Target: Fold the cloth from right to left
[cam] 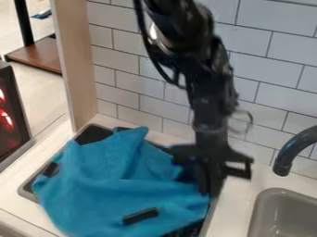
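The blue cloth [117, 185] lies rumpled over a black stove top, with raised folds toward its back and a peak at the back edge. Its right part ends close to the gripper [210, 190], which hangs down at the right side of the cloth, above or against its right edge. Whether it touches the fabric is unclear. The arm comes down from the top edge of the view.
A small black bar-shaped patch [140, 216] shows amid the cloth's front part. Dark stove top [93, 134] shows behind the cloth. At right are a black faucet [291, 152] and grey sink [282, 210]; a tiled wall [278, 92] stands behind.
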Controlling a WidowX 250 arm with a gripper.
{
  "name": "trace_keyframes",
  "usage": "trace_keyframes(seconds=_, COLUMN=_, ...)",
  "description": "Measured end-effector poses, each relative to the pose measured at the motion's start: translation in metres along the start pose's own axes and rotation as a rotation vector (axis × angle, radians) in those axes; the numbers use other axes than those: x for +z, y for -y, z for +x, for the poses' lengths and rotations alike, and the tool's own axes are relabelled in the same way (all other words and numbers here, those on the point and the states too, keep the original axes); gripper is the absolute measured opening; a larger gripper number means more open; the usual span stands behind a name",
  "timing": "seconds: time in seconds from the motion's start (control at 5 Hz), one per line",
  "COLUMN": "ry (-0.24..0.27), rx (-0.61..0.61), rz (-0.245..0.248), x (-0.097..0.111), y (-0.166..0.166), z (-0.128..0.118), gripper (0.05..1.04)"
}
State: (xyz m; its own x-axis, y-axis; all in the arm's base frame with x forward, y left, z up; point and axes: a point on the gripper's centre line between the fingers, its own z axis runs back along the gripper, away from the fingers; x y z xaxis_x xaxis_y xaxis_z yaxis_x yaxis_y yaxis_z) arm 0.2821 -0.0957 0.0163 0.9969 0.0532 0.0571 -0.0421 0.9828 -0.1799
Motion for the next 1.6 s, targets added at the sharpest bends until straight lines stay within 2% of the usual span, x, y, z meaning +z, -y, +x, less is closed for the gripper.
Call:
trace_keyframes(seconds=0.2, ry=0.074, rx=0.05, rz=-0.036, x=0.026, y=-0.016, z=0.01, gripper=0.05)
trace_keyframes(seconds=0.4, ry=0.09, rx=0.149, rz=-0.065, x=0.043, y=-0.047, z=0.017, gripper=0.05)
trace_keyframes(seconds=0.6, ry=0.113, rx=0.26, rz=-0.063, x=0.056, y=-0.086, z=0.025, gripper=0.05)
trace_keyframes(seconds=0.8, ry=0.149, rx=0.372, rz=-0.026, x=0.065, y=-0.128, z=0.027, gripper=0.05)
trace_keyframes(seconds=1.2, ry=0.129, rx=0.474, rz=0.055, x=0.051, y=-0.171, z=0.022, gripper=0.05)
trace_keyframes(seconds=1.6, ry=0.087, rx=0.483, rz=0.154, x=0.001, y=-0.207, z=0.033, gripper=0.05)
